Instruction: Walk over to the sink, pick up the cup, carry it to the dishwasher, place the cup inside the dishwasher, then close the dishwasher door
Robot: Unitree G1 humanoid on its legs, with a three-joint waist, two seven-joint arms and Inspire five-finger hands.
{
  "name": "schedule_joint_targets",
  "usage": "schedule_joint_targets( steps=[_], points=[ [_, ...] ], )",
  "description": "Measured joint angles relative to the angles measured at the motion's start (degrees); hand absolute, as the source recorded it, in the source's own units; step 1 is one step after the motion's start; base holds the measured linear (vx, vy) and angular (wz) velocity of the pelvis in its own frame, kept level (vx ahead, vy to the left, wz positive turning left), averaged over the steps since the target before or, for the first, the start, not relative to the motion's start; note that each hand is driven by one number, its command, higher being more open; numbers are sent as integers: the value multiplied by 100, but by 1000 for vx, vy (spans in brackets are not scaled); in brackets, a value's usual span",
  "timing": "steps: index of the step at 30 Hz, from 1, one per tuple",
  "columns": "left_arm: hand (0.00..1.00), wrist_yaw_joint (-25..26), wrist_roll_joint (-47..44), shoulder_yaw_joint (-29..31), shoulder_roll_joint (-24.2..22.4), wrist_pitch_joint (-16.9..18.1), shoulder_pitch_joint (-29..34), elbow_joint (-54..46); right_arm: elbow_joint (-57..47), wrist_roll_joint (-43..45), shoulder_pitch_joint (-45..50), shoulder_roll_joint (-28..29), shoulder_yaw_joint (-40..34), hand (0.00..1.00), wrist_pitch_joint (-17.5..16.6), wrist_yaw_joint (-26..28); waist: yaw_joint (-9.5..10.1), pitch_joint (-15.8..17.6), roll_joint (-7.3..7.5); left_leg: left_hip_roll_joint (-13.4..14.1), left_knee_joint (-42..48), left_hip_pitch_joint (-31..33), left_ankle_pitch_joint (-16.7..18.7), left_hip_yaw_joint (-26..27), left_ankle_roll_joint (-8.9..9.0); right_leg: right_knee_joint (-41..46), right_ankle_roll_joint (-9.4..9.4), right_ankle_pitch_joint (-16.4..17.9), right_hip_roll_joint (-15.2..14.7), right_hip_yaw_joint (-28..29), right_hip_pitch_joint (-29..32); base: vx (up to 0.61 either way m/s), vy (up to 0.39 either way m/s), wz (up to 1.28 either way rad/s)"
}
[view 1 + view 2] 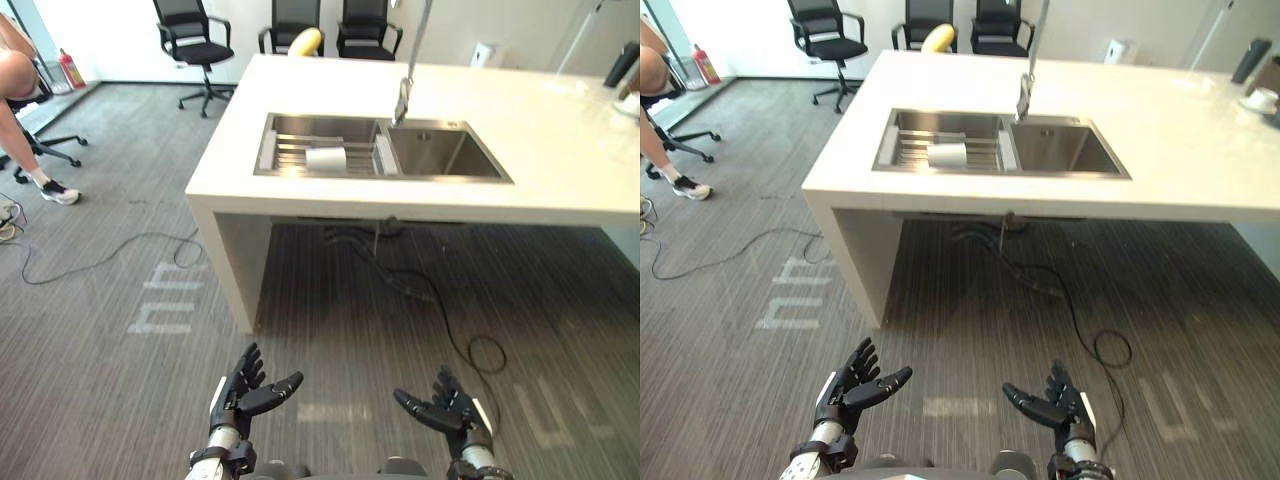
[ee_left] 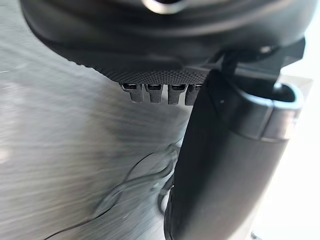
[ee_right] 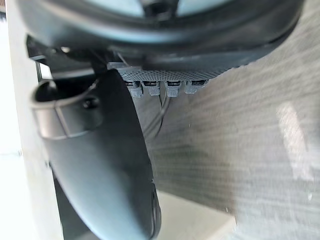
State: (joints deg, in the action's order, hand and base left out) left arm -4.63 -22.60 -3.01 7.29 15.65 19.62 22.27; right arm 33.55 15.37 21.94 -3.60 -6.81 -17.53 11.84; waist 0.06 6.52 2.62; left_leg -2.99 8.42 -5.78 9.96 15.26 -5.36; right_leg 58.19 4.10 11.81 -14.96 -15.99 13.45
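A white cup [image 1: 326,158] lies on its side on the rack in the left basin of a steel sink [image 1: 440,152], set into a white counter [image 1: 560,130] ahead of me. My left hand [image 1: 242,392] hovers low over the carpet, well short of the counter, fingers spread and open. My right hand [image 1: 452,410] is level with it, also open and empty. In the wrist views the left hand [image 2: 220,165] and the right hand [image 3: 100,165] each show a straight thumb with nothing held.
A tall faucet [image 1: 405,95] stands behind the sink. Office chairs [image 1: 195,45] line the far wall. A seated person's leg [image 1: 20,130] is at the far left. Cables [image 1: 430,290] trail on the grey carpet under and beside the counter.
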Motion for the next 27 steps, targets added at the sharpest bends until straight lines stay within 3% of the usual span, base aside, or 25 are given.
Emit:
schedule_joint_targets(
  steps=[3, 5, 6, 7, 10, 12, 14, 15, 16, 18, 19, 22, 24, 26, 27],
  points=[
    [100, 96, -111, 44, 116, 1, -89, -560, -3, 5, 78, 31, -7, 100, 0, 51, -125, 7, -4, 97, -145, -337, 142, -404, 230, -1849, -4, 45, 156, -438, 358, 456, -81, 65],
    [100, 117, -109, 50, 129, 8, -161, -1007, 1, 13, 134, 40, -7, 100, 1, 59, -134, 11, 6, 168, -137, -496, 273, -605, 441, -2986, -28, -285, 314, -427, 416, 424, -136, 59],
    [100, 188, -107, 45, 144, 29, -152, -1322, -21, 14, 154, 65, -4, 100, 2, 65, -125, 4, 50, 184, -129, -652, 396, -666, 631, -3577, -172, -800, 373, -353, 365, 594, -258, 48],
    [100, 257, -106, 52, 158, 95, -103, -1598, -78, 19, 247, 119, 5, 100, 1, 66, -128, -65, 187, 116, -125, -848, 543, -681, 804, -3714, -545, -1517, 324, -286, 348, 600, -277, 38],
    [100, 487, -80, 45, -170, 219, -105, -2122, -74, 24, 4, 9, -7, 100, 58, 26, -100, -44, -205, 534, 116, -976, 635, -662, 879, -3275, -634, -847, 570, -432, 260, 432, -255, 6],
    [100, 709, 172, 32, -188, 264, -99, -2468, -52, 25, -125, 7, 1, 100, 124, 9, -94, -39, -255, 676, 482, -898, 517, -663, 1067, -3272, -688, -628, 688, -466, 135, 402, -285, -4],
    [100, 1067, 352, 49, -191, 331, -68, -2831, -52, 24, -155, -36, -1, 100, 195, 20, -73, 8, -335, 903, 1573, -606, 407, -682, 1138, -3570, -725, -542, 928, -492, -282, 339, -219, -13],
    [100, 1377, 471, 71, -202, 452, -8, -3182, -52, 21, -141, -77, -4, 100, 236, 25, -35, 39, -384, 1124, 2841, -133, 74, -696, 1094, -3788, -768, -488, 1085, -482, -578, 302, -170, -25],
    [100, 1595, 553, 151, -247, 643, 32, -3521, -47, 20, -102, -131, -9, 100, 240, 25, 31, 69, -431, 1422, 4127, 452, -560, -734, 1102, -4048, -821, -451, 1256, -456, -887, 352, -176, -26],
    [100, 1813, 702, 321, -327, 1028, 32, -3940, 109, 22, -68, -195, -73, 100, 241, 16, 69, 59, -526, 1764, 5280, 1285, -387, -782, 1011, -4382, -926, -388, 1464, -470, -1236, 254, -101, -13],
    [100, 1848, 707, 387, -343, 1142, 33, -4051, 202, 22, -74, -210, -108, 100, 241, 12, 71, 60, -524, 1801, 5390, 1483, -263, -770, 966, -4479, -938, -378, 1485, -469, -1348, 214, -68, -6],
    [100, 1951, 894, 612, -413, 1595, 33, -4446, 628, 20, -101, -308, -178, 100, 242, 10, 205, 45, -538, 1762, 4602, 1917, 216, -523, 881, -4930, -883, -416, 1473, -350, -1819, 296, -24, -18],
    [100, 1688, 854, 561, -462, 1667, 32, -4650, 677, 19, -121, -350, -168, 100, 248, 10, 257, 28, -545, 1445, 3217, 1845, 393, -471, 920, -5048, -764, -449, 1356, -283, -1983, 353, 125, -15],
    [100, 1348, 804, 321, -498, 1633, 22, -4744, 671, 15, -188, -384, -164, 100, 246, 10, 286, 2, -572, 1056, 1668, 1646, 157, -574, 912, -5052, -631, -449, 1206, -189, -1968, 285, 184, -19],
    [100, 1183, 813, 68, -495, 1531, 21, -4780, 655, 7, -223, -445, -157, 100, 244, 11, 329, -95, -723, 961, 866, 1518, -595, -642, 602, -5046, -404, -362, 1243, -59, -1958, 245, 214, -36]
  ],
)
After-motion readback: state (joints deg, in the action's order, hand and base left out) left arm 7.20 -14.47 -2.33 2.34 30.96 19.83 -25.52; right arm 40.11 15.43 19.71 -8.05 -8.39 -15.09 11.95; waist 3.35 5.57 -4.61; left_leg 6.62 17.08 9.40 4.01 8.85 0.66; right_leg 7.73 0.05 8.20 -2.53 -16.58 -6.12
